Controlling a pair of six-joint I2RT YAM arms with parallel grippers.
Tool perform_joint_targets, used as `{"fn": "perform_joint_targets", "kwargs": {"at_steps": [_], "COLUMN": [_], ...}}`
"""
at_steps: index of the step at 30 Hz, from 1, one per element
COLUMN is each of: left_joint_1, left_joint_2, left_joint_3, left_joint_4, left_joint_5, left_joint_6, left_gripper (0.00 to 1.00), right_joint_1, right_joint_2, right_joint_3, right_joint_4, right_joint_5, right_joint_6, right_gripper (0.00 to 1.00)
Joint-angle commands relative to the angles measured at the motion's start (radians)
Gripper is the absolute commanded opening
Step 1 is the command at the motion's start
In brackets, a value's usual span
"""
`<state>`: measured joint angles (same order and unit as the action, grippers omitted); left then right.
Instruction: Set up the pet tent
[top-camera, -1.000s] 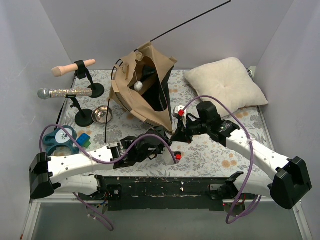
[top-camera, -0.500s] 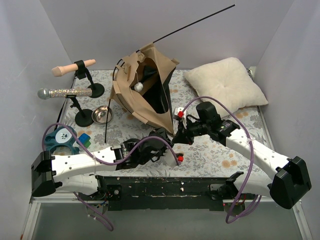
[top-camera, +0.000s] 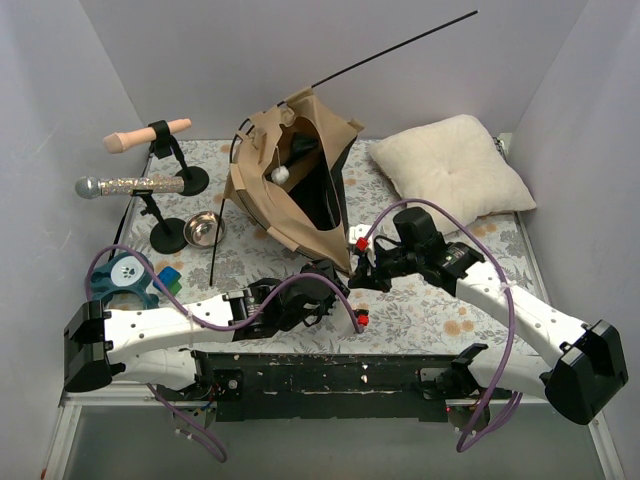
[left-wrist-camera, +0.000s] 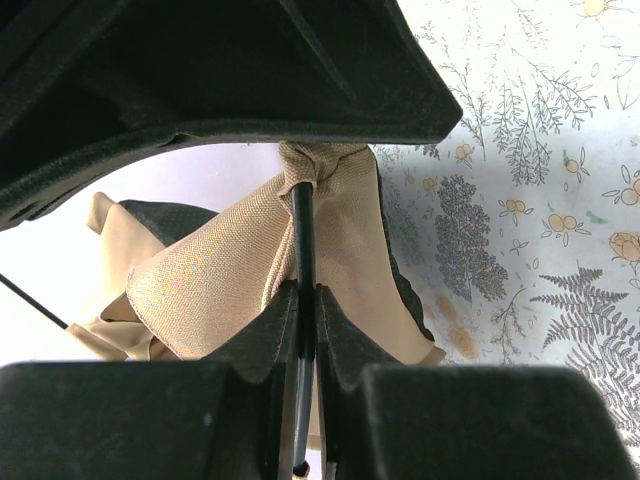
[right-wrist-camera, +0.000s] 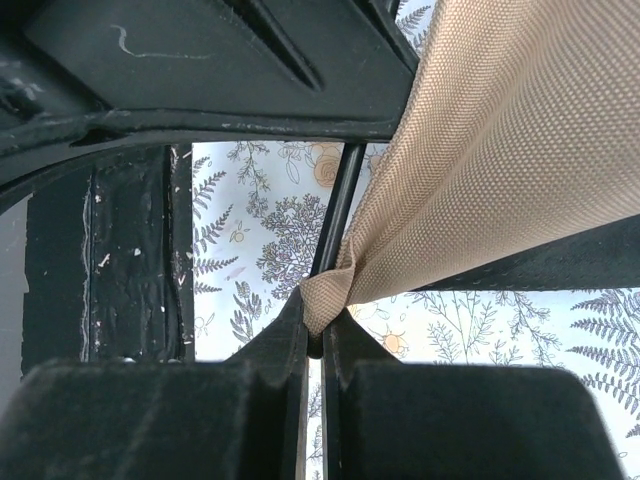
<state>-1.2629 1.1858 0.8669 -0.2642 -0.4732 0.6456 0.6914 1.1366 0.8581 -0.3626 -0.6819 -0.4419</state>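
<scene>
Edges: the pet tent (top-camera: 295, 180) has grey walls close behind it. A cream pillow (top-camera: 455, 170) lies beyond the right gripper (top-camera: 362, 268), and a steel bowl (top-camera: 203, 230) and a microphone (top-camera: 125, 185) on a stand are out beyond the left gripper (top-camera: 325, 280), on its left.
Open room: bare floral cloth (top-camera: 430, 310) lies under and beside both grippers.
Tent: it rises directly ahead of both grippers, leaning, and its lowest corner reaches down to them.
Left gripper: its fingers are pressed together on the thin black pole (left-wrist-camera: 303, 240), where the pole enters a bunched fabric sleeve.
Right gripper: it pinches a folded tan corner of the tent, with the pole just behind that corner.
Materials: coarse woven khaki with black trim, a slim smooth rod whose free end juts past the peak, and a white pom-pom (top-camera: 281, 173) in the dark doorway.
</scene>
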Motion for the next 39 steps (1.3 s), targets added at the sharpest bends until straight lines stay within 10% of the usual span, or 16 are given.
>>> {"fn": "perform_joint_targets", "kwargs": {"at_steps": [1, 10, 16, 28, 35, 39], "left_joint_1": [0.048, 0.043, 0.014, -0.013, -0.015, -0.015], "left_joint_2": [0.017, 0.073, 0.075, 0.06, 0.106, 0.116], "left_joint_3": [0.001, 0.032, 0.02, 0.001, 0.034, 0.029], "left_joint_4": [-0.144, -0.098, -0.07, -0.059, -0.053, -0.026], "left_joint_5": [-0.076, -0.012, 0.031, 0.123, 0.117, 0.107], "left_joint_6": [-0.026, -0.027, -0.003, 0.026, -0.001, 0.0], "left_gripper": [0.0, 0.0, 0.0, 0.0, 0.0, 0.0], "right_joint_1": [0.04, 0.056, 0.048, 0.04, 0.04, 0.042], "right_joint_2": [-0.077, -0.022, -0.029, -0.109, -0.09, -0.081], "right_joint_3": [0.007, 0.054, 0.058, -0.007, -0.004, -0.001], "right_joint_4": [-0.056, -0.022, -0.016, 0.155, 0.165, 0.206], "right_joint_5": [-0.145, -0.134, -0.028, 0.05, 0.027, 0.001], "right_joint_6": [-0.031, -0.008, -0.026, 0.049, 0.052, 0.081], "right_gripper": [0.01, 0.01, 0.25, 0.39, 0.38, 0.19]}}
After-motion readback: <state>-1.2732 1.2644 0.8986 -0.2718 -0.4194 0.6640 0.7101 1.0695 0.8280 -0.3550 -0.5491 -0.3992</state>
